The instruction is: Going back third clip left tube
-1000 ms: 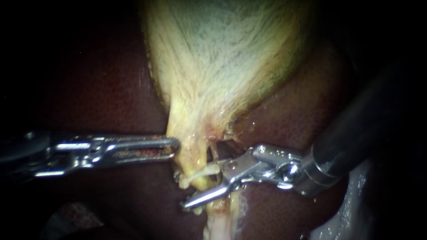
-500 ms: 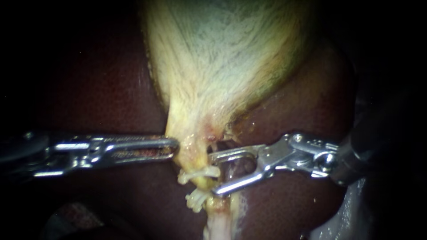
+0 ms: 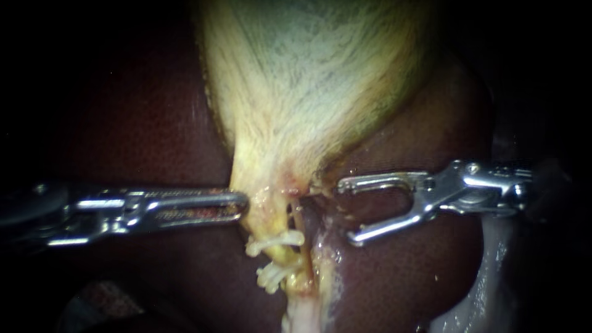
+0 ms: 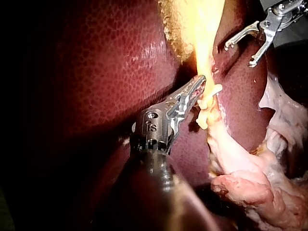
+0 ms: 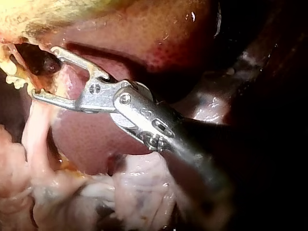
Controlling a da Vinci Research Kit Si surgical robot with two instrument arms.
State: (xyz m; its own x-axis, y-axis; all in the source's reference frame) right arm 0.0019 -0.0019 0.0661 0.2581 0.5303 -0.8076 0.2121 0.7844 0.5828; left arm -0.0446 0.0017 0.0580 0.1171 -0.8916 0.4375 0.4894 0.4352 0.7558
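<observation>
Your right instrument (image 3: 346,213) has backed off the tube (image 3: 282,258), jaws wide and empty, clips (image 3: 274,242) left ahead; your left instrument (image 3: 242,203) holds the gallbladder (image 3: 308,92)

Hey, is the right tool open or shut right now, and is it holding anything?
Open. The right tool shows a wide gap between its jaws, empty, clear of the two clips on the tube.
</observation>
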